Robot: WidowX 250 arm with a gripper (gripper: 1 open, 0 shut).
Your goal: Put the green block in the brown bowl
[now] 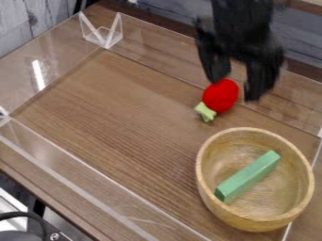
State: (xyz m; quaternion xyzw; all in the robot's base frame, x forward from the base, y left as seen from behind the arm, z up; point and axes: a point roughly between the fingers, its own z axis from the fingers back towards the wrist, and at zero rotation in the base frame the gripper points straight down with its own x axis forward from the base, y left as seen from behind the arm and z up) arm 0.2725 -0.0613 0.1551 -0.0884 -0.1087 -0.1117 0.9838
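Gripper (240,81): black, blurred, raised above the table, fingers spread wide, nothing between them.

Green block (247,177): long bar, lying slantwise inside the brown bowl (214,193), well below and toward the camera from the fingers, free of them.

Red ball (221,93): on the table just under the spread fingers, beside the bowl's far rim.

Small green piece (204,112): touching the ball's near side.

Wooden table (113,104): clear plastic walls along its edges.

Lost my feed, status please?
Pincer open, empty, above the table. Green block lying in brown bowl. Red object beside bowl, not in the way.
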